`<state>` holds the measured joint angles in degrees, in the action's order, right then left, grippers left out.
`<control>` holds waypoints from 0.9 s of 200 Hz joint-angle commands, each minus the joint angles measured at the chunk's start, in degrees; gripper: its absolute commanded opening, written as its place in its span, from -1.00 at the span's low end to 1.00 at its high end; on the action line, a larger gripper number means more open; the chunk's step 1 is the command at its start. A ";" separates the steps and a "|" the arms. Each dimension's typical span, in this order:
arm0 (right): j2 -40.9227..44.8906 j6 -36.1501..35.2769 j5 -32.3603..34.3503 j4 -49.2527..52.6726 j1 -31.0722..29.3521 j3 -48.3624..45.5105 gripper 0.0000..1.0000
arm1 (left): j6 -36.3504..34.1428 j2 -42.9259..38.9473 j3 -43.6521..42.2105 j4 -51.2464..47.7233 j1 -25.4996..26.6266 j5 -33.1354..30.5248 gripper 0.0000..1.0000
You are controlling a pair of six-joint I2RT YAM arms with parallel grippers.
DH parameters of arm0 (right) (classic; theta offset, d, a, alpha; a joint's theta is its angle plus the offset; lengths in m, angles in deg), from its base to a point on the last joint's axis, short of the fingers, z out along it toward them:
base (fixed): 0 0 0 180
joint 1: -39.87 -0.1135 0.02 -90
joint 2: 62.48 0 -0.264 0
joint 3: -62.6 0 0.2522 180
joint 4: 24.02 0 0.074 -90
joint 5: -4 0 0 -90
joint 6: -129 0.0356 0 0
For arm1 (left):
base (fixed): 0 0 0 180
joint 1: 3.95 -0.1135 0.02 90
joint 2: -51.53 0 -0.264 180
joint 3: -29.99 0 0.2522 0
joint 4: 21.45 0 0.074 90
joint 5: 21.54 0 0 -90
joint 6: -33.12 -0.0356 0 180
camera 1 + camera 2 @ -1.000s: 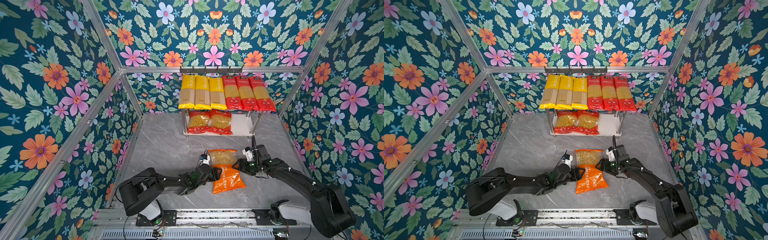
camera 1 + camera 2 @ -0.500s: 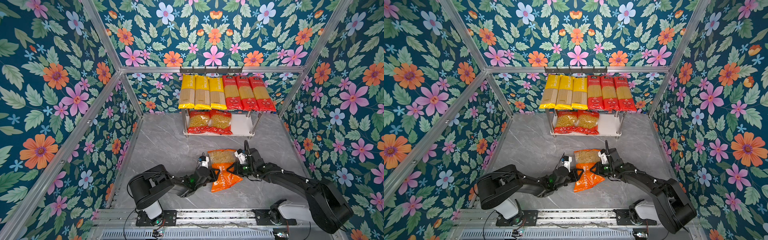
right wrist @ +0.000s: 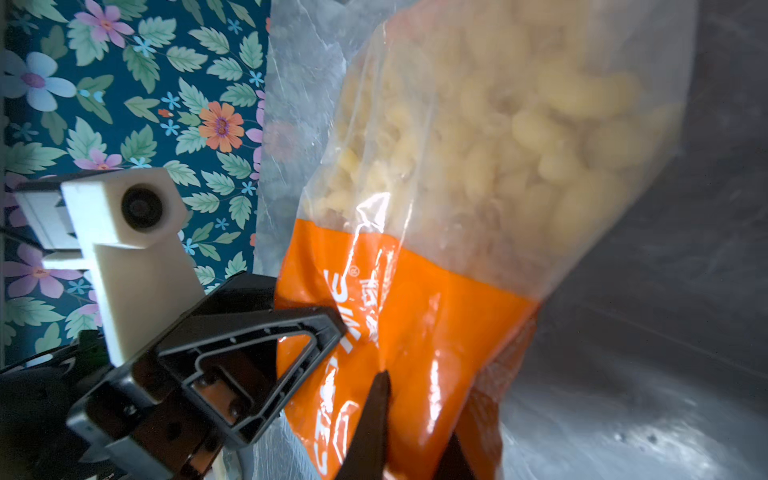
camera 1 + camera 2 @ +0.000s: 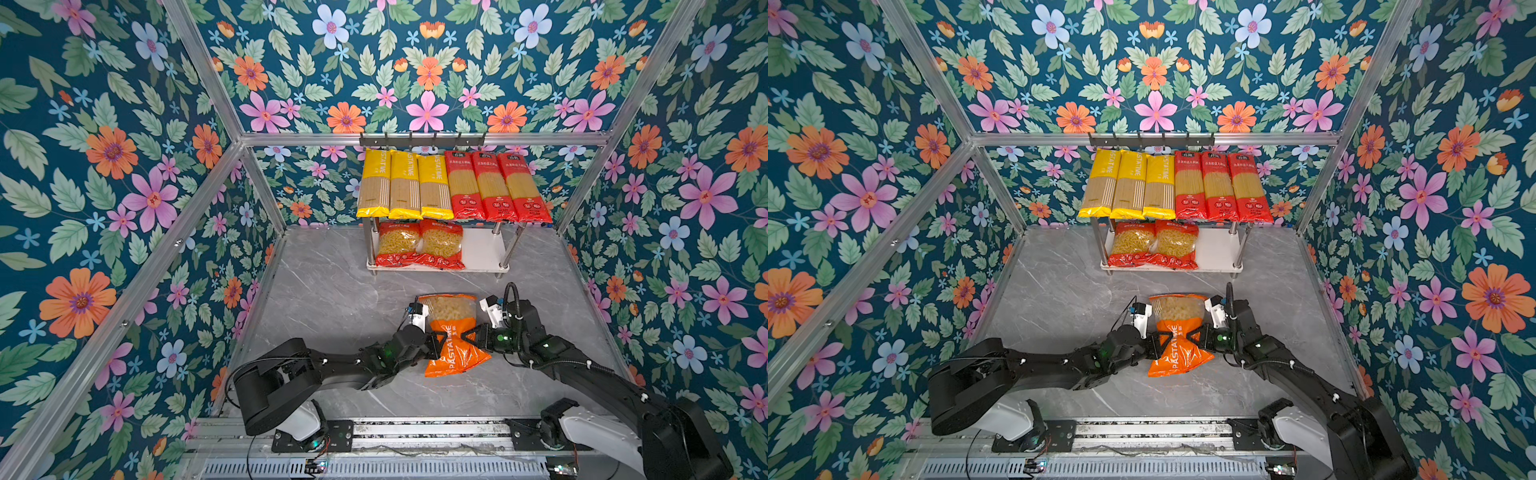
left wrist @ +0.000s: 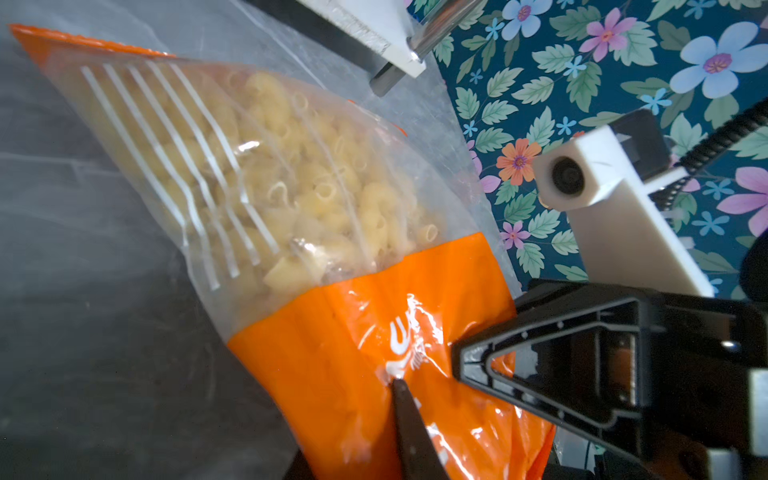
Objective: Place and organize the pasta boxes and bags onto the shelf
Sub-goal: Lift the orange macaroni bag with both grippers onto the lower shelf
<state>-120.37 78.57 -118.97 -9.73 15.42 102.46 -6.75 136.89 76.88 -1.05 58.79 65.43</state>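
Change: both arms moved inward; jaws closed.
Left gripper (image 4: 436, 338): arm low, outstretched; jaws pinching orange macaroni bag (image 4: 454, 358) at its waist.
Right gripper (image 4: 469, 336): mirrored, pinching the opposite edge.

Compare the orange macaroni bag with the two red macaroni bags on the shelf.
The orange macaroni bag has an orange printed half; the red macaroni bags have red edges. The orange one is in front of the shelf; the red ones lie side by side on its lower board. The left gripper and right gripper pinch the orange bag's waist; the red bags are untouched. All show short pasta through clear plastic.
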 commanded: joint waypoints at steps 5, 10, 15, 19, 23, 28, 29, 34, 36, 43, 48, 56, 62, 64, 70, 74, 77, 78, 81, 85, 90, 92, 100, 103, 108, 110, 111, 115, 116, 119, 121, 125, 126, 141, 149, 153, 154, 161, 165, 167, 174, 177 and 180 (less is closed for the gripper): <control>5.32 -3.00 -1.63 0.43 2.14 2.07 -0.99 | -8.23 -1.29 4.05 2.13 0.46 0.13 -0.83; 6.14 -3.72 -0.82 1.01 2.80 2.67 -1.00 | -9.80 -1.13 4.90 1.55 0.43 -0.43 -0.83; 6.72 -4.51 0.25 1.61 3.58 3.44 -1.00 | -11.46 -0.82 6.14 0.94 0.37 -1.23 -0.84; 6.94 -5.31 1.25 1.91 4.11 4.21 -1.00 | -12.79 -0.39 7.25 0.32 0.27 -1.77 -0.86; 7.00 -6.00 2.23 2.07 4.57 4.96 -1.00 | -14.13 0.12 8.66 -0.40 0.11 -2.19 -0.87; 6.83 -6.74 3.33 1.76 5.13 5.85 -1.00 | -15.93 0.93 10.60 -1.24 -0.12 -2.41 -0.88; 6.74 -6.85 3.56 1.71 5.25 6.00 -1.00 | -16.33 1.11 10.97 -1.35 -0.19 -2.41 -0.88; 6.15 -7.28 4.34 0.85 5.88 7.00 -1.00 | -18.31 2.12 12.95 -1.89 -0.51 -2.48 -0.89; 5.89 -7.55 4.56 0.43 6.18 7.35 -1.00 | -19.04 2.43 13.75 -2.07 -0.69 -2.55 -0.89; 4.31 -8.15 5.18 -1.56 7.01 8.89 -1.00 | -21.65 4.10 16.63 -2.60 -1.19 -3.12 -0.90; 2.91 -8.56 5.70 -3.17 7.53 9.96 -1.00 | -23.19 5.26 18.74 -3.05 -1.70 -3.53 -0.91; 0.36 -9.25 6.87 -5.25 8.23 12.01 -1.00 | -25.85 7.20 22.05 -3.15 -2.55 -3.69 -0.91; -1.69 -9.74 7.72 -6.91 8.76 13.61 -1.00 | -28.11 8.68 24.27 -2.63 -3.10 -4.08 -0.92; -2.40 -9.90 7.91 -7.31 8.90 14.14 -1.00 | -28.76 9.21 24.88 -2.47 -3.18 -4.44 -0.92; -4.51 -10.32 8.45 -8.96 9.50 15.75 -1.00 | -30.34 10.77 27.30 -2.61 -3.82 -5.54 -0.95; -5.88 -10.68 8.80 -10.02 9.79 16.87 -1.00 | -31.04 11.84 28.95 -3.14 -4.33 -5.91 -0.96; -6.78 -11.04 9.14 -10.82 9.99 17.62 -1.00 | -31.74 12.69 30.18 -3.42 -4.83 -5.96 -0.96; -7.19 -11.20 9.28 -11.08 10.01 17.86 -1.00 | -31.97 12.97 30.57 -3.50 -4.95 -5.95 -0.96; -8.23 -11.71 9.63 -11.87 10.11 18.59 -1.00 | -32.47 13.85 31.64 -3.49 -5.44 -6.00 -0.97; -9.68 -12.40 10.23 -13.04 10.20 19.44 -1.00 | -33.12 14.96 32.93 -3.14 -5.99 -6.13 -0.97; -11.37 -13.45 11.13 -14.42 10.29 20.46 -1.00 | -33.77 16.33 34.30 -2.61 -6.64 -6.75 -0.99; -11.96 -13.86 11.43 -14.99 10.32 20.82 -1.00 | -33.93 16.72 34.82 -2.25 -6.86 -6.91 -0.99; -14.99 -14.97 12.29 -17.54 10.46 22.25 -1.00 | -34.45 19.08 36.88 -1.11 -8.01 -6.98 -1.00; -16.05 -15.57 12.45 -18.39 10.55 22.76 -1.00 | -34.55 20.07 37.98 -0.78 -8.45 -6.87 -1.00; -17.81 -16.42 12.70 -20.13 10.63 23.57 -1.00 | -34.70 21.50 39.51 -0.51 -9.09 -6.75 -1.00; -18.38 -16.71 12.79 -20.90 10.64 23.91 -1.00 | -34.74 22.04 40.18 -0.38 -9.34 -6.73 -1.00; -18.74 -16.85 12.86 -21.09 10.65 24.08 -1.00 | -34.74 22.30 40.44 -0.35 -9.45 -6.73 -1.00; -20.07 -17.28 13.11 -22.38 10.76 24.78 -1.00 | -34.80 23.41 41.68 -0.32 -9.83 -6.73 -1.00; -20.42 -17.40 13.20 -22.62 10.79 24.96 -1.00 | -34.82 23.65 42.07 -0.31 -9.83 -6.73 -1.00; -21.36 -17.68 13.45 -23.19 10.82 25.56 -1.00 | -34.89 24.49 43.01 -0.25 -10.05 -6.64 -1.00; -21.95 -17.80 13.68 -23.43 10.93 25.99 -1.00 | -34.96 25.03 43.45 -0.23 -10.26 -6.53 -1.00; -23.06 -18.19 14.07 -23.83 11.00 26.77 -1.00 | -35.20 26.01 44.90 -0.23 -10.62 -6.41 -1.00; -23.32 -18.34 14.16 -24.00 11.00 26.96 -1.00 | -35.33 26.27 45.22 -0.23 -10.71 -6.35 -1.00; -26.67 -20.03 16.60 -26.25 11.00 28.74 -1.00 | -36.11 30.30 50.44 -0.61 -11.64 -6.25 -1.00; -28.37 -20.67 17.88 -28.18 11.00 29.08 -1.00 | -36.49 32.41 53.27 -1.25 -11.97 -6.16 -1.00; -29.18 -21.08 18.35 -29.38 11.00 29.25 -1.00 | -36.93 33.32 54.66 -1.61 -12.17 -6.18 -1.00; -29.46 -21.14 18.50 -29.68 11.00 29.35 -1.00 | -37.03 33.61 55.02 -1.71 -12.19 -6.15 -1.00; -31.15 -21.74 19.49 -31.72 11.02 29.56 -1.00 | -37.73 35.57 57.46 -2.35 -12.36 -6.24 -1.00; -32.07 -22.02 20.14 -32.68 11.00 29.76 -1.00 | -38.16 36.56 58.77 -2.77 -12.50 -6.45 -1.00; -32.59 -22.15 20.38 -33.03 11.00 29.85 -1.00 | -38.35 37.12 59.33 -2.95 -12.50 -6.61 -1.00; -34.32 -22.49 21.09 -34.91 11.00 30.24 -1.00 | -38.90 38.68 61.36 -3.57 -12.75 -6.98 -1.00; -35.10 -22.67 21.37 -35.48 11.01 30.41 -1.00 | -39.02 39.41 62.16 -3.83 -12.92 -7.13 -1.00; -35.94 -22.76 21.58 -36.07 11.00 30.63 -1.00 | -39.12 40.01 62.92 -4.09 -12.98 -7.21 -1.00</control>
<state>-152.48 58.16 -95.49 -33.31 27.05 131.82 -43.80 173.20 134.56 -9.49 45.76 55.79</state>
